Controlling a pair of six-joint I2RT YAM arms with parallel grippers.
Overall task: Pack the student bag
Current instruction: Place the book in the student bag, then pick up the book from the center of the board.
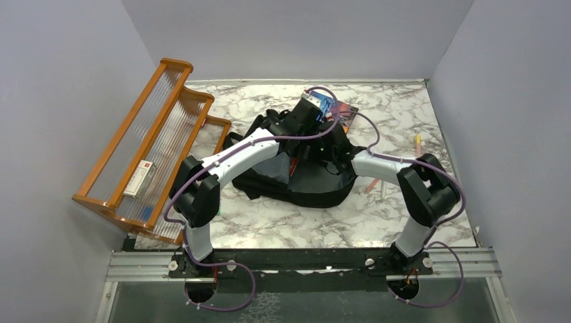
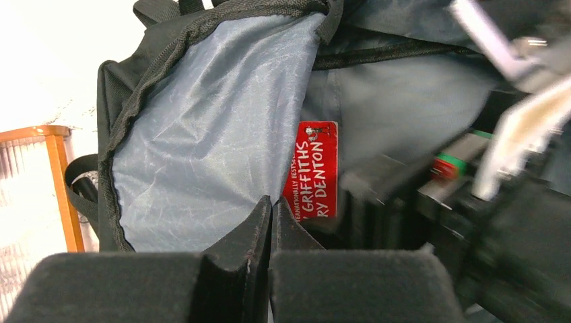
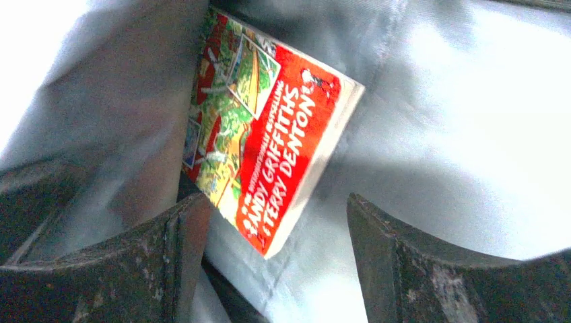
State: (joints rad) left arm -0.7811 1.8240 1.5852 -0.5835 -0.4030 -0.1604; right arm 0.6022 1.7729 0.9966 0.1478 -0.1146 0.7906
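from above: black student bag [image 1: 303, 182] lying in the middle of the marble table [image 1: 269, 225], mouth open. left arm [image 1: 236, 156] bent over its far side, right arm [image 1: 377, 165] reaching in from the right. orange rack [image 1: 158, 131] leaning at the left wall, colourful book [image 1: 347, 111] just behind the bag, pencil [image 1: 417, 142] near the right edge.

from the left wrist: left gripper [image 2: 271, 225] with fingers pressed flat together, right at the bag's grey lining [image 2: 202, 148]; fabric pinched or not, cannot tell. red book [image 2: 312, 171] standing deeper inside, against the lining. blurred right arm on the right.

from the right wrist: right gripper [image 3: 275, 202] spread wide, gripping nothing. red book tilted against the lining, its lower corner between the fingers.
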